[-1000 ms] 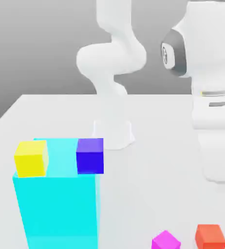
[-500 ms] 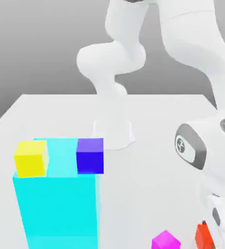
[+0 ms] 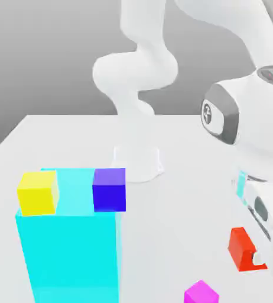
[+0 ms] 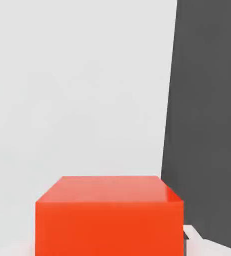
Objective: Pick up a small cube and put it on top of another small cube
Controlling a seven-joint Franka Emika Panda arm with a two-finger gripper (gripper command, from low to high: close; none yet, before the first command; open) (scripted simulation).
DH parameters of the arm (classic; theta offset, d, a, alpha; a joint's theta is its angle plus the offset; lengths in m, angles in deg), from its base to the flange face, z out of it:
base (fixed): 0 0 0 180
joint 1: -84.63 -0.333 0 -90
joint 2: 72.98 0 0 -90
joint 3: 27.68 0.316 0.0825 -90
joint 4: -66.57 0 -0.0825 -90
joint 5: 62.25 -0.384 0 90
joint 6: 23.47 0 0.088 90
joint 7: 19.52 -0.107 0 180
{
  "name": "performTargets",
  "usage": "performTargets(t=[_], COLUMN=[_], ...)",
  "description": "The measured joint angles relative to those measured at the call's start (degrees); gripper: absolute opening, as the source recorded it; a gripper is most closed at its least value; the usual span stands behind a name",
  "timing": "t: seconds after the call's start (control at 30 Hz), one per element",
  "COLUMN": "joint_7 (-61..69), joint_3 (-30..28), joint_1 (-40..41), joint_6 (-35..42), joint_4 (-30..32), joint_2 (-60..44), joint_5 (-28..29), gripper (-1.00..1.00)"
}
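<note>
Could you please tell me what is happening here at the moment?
The robot arm has its gripper shut on a small red-orange cube and appears to hold it above the table. It is not yet stacked on another cube. A yellow cube and a blue cube sit on a large cyan block, with a magenta cube elsewhere.

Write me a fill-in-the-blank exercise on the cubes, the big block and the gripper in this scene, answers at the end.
1. The yellow cube and the dark blue cube both rest on top of the tall ____ block.
2. The robot's white gripper is closed on the matte cube coloured ____.
3. In the exterior view, the cube nearest the bottom edge is ____.
Missing words: cyan; red-orange; magenta.
</note>
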Motion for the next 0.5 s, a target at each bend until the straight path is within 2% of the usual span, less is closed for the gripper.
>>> performTargets(t=[0.4, 0.5], joint_7=[27.71, 31.09], joint_3=[-7.46, -9.11], joint_1=[10.62, 11.69], joint_6=[20.3, 18.89], joint_4=[0.13, 2.57], joint_2=[20.76, 21.9], joint_5=[6.66, 7.87], gripper=[-1.0, -1.0])
